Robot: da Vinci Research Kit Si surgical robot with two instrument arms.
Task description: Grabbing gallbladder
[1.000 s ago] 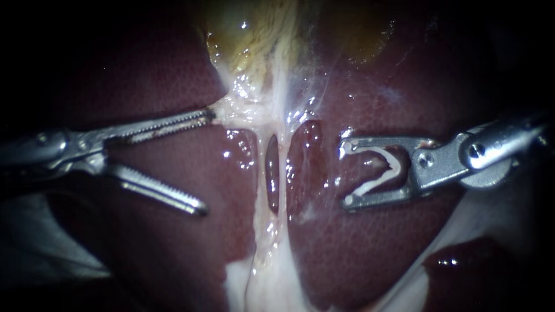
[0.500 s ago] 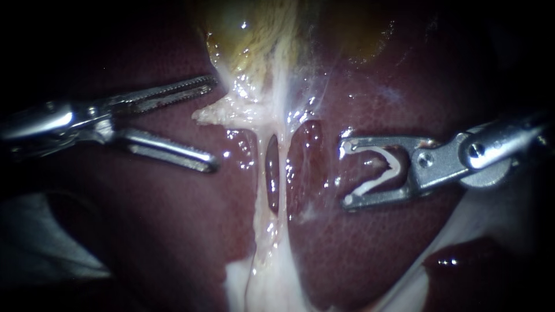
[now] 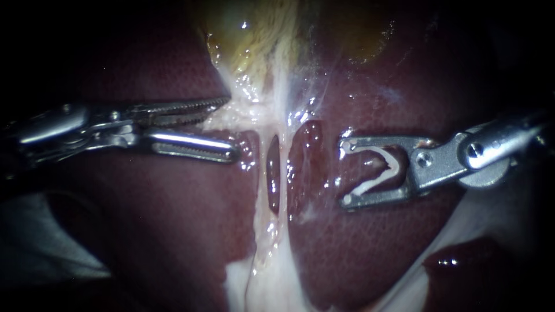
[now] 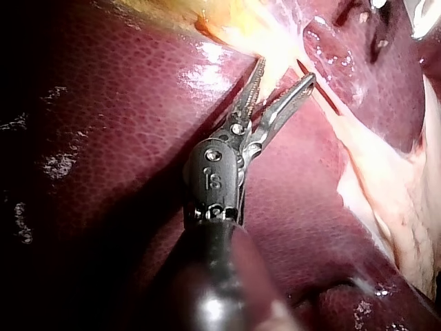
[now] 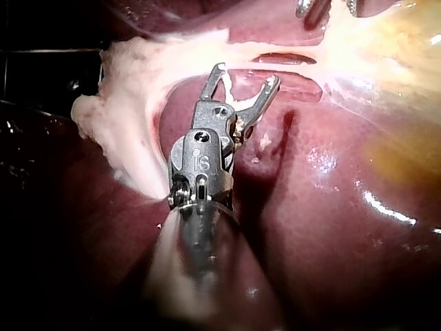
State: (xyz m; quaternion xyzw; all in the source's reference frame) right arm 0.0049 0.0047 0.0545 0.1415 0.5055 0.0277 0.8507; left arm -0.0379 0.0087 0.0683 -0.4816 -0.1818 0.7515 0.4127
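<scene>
Ahead of both end effectors it's mostly liver (image 3: 144, 231), big dark red lobes either side. Gallbladder (image 3: 254, 34) is the yellowish bulge ahead of the left instrument (image 3: 230, 128), off toward its toothed-jaw side. A pale band of tissue (image 3: 266, 242) trails from it, long axis crosswise to that shaft. Left is clearly nearer: its end effector is narrowly spread with the band's ragged edge (image 3: 217, 122) between the tips, though I can't tell if both jaws touch it. Right instrument (image 3: 345, 173) sits beyond the band, well apart, end effector spread over liver. I'd guess left just closes where it is.
</scene>
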